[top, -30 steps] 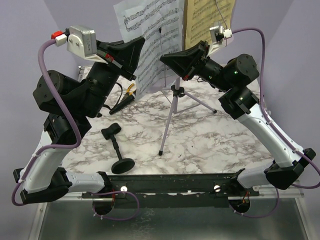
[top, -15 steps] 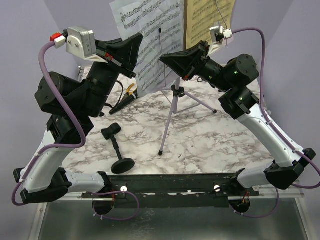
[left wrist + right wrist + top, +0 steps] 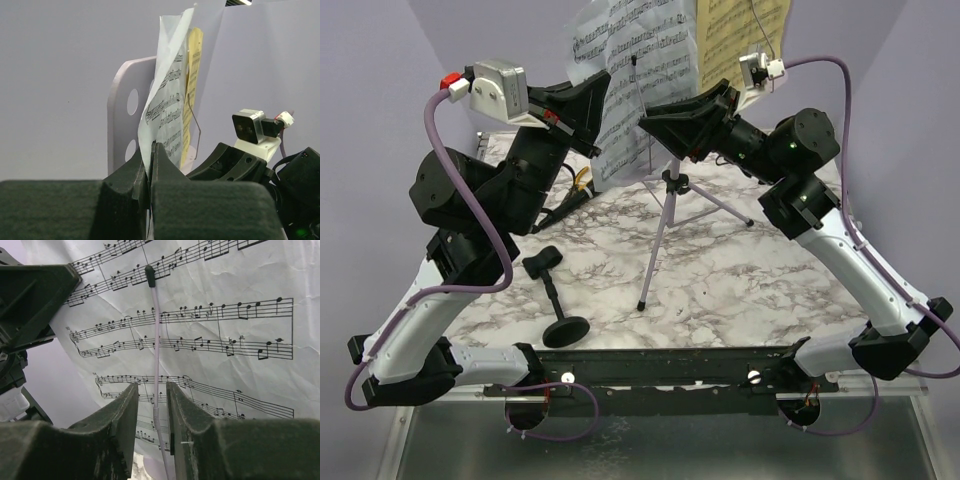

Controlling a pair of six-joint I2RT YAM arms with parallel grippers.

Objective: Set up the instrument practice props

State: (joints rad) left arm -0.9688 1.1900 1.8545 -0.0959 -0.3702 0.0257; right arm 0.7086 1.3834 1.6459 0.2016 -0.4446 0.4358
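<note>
Mounting step, I judge: left end effector (image 3: pixel 151 146) pinches the white page (image 3: pixel 167 105) beside the music stand (image 3: pixel 117 125). The right end effector (image 3: pixel 152 387), open, straddles its wire (image 3: pixel 155 325). Next, let go of the page.

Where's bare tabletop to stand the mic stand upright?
The widest bare table lies between the tripod's front leg and the right arm, toward the near edge. A narrower strip runs between the lying mic stand and that leg. Back left is crowded: microphone, pliers, left arm.
</note>
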